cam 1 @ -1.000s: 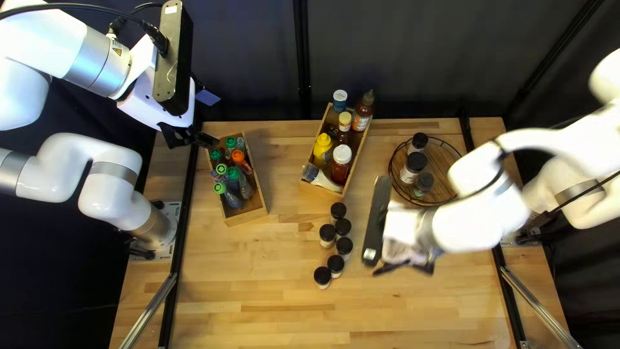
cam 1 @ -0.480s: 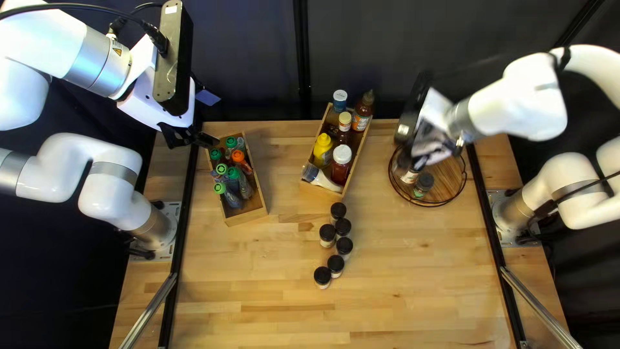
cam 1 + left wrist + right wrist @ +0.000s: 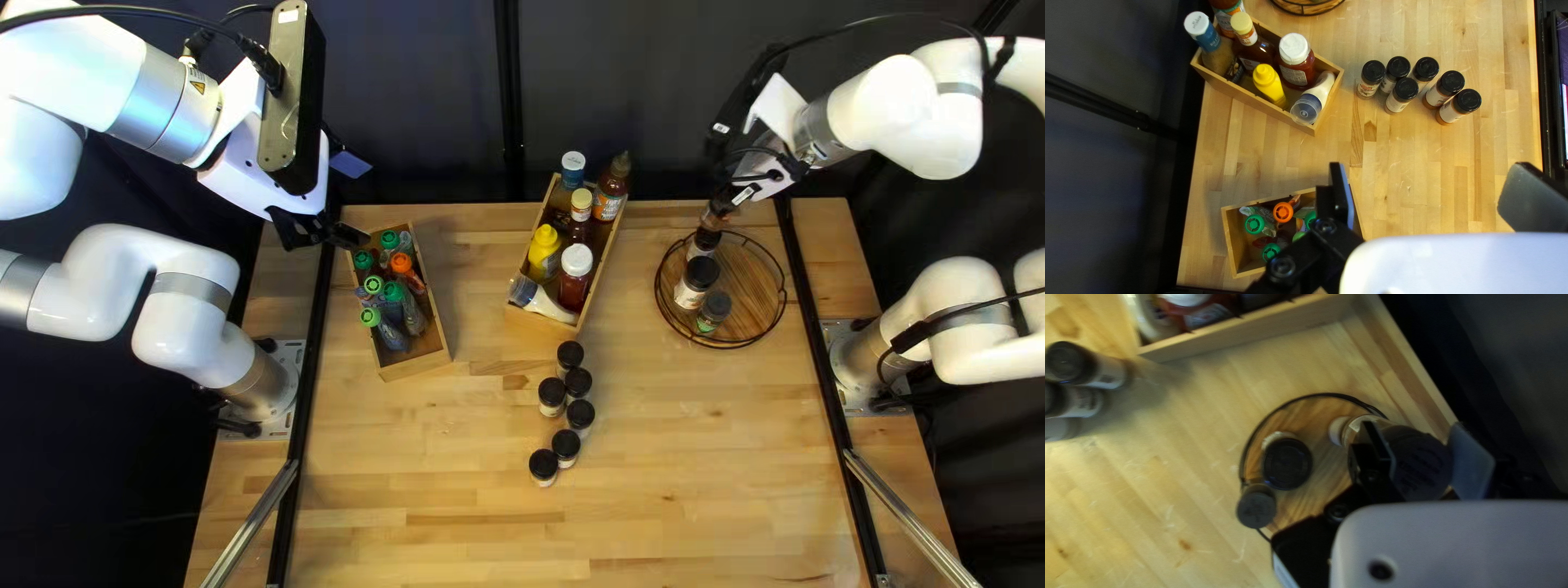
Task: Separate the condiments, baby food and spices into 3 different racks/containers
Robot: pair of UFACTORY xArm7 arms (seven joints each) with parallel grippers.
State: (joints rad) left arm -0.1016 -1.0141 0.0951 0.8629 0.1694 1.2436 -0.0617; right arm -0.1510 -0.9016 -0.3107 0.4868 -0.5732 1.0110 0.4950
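1. The right claw (image 3: 718, 209) grips a dark-lidded jar (image 3: 1422, 463) between both fingers, above the rear of the round tray (image 3: 753, 285). Contact between jar base and tray cannot be determined.
2. The left claw (image 3: 351, 199) is open, fingers wide apart, near the rear of the pouch box (image 3: 420, 368); no item is between them.
3. The top left view shows three jars on the tray and six loose jars (image 3: 552, 395) on the desk (image 3: 697, 490), ahead of the sauce box (image 3: 601, 272).
4. The left wrist view shows all six loose jars but only the tray's rim. One finger hides part of the pouch box, which holds green- and orange-capped pouches (image 3: 1283, 212).
5. The right wrist view shows the grip, which the top left view does not resolve. It shows only part of the loose jar group.
6. The sauce box holds bottles, including a yellow one (image 3: 543, 250), and stands near the desk's far edge.
7. The tray is near the far edge and the right rail (image 3: 814, 316). Open wood separates both boxes; a wider area extends from the loose jars to the near edge.
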